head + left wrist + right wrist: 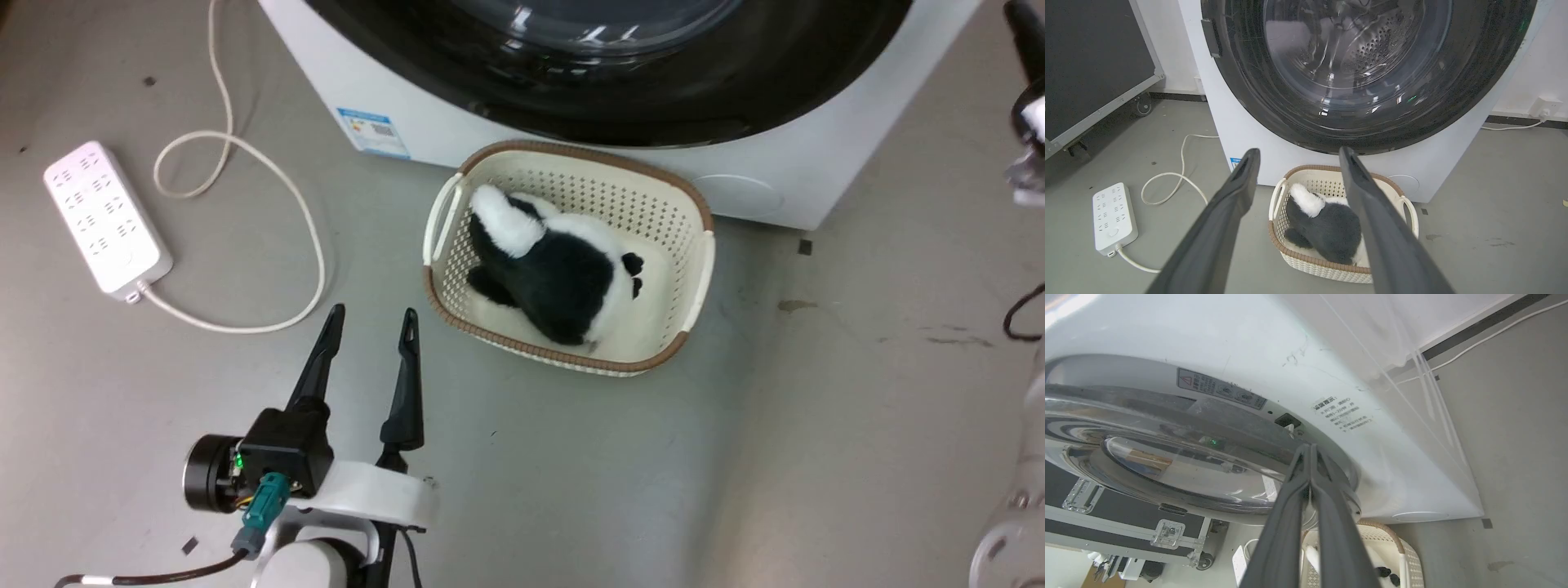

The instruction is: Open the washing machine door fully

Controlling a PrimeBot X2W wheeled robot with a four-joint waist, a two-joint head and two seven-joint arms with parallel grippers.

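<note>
**Door ajar, right fingers tucked behind its edge**

Here we are at the washing machine (392, 90), and the washing machine door (1180, 473) is off its latch. From the right wrist camera its shiny inner ring and bulging glass stand clear of the white front, with the latch socket (1288, 420) and warning stickers exposed. How wide the gap is, I can't say. From the left wrist camera the door looks nearly flat against the machine.

The right gripper (1310, 449) has its two fingers pressed together, clamped on nothing, with the tips right at the door's edge beside that socket. It looks like a hook or pusher, not a grasp.

The left gripper (373, 312) is held well above the floor, fingers well apart and empty, pointing toward the machine. The basket sits just in front of the machine with a black-and-white plush toy (563, 278) inside. A power strip (102, 216) lies off to the left.

My read: the latch is released and the swing-out is in hand, with most of the travel yet to come. The next move calls for the right arm to carry that edge outward along the hinge's arc. Nothing is gripped, so the fingertips must keep contact or they may slide off the glossy rim.
</note>
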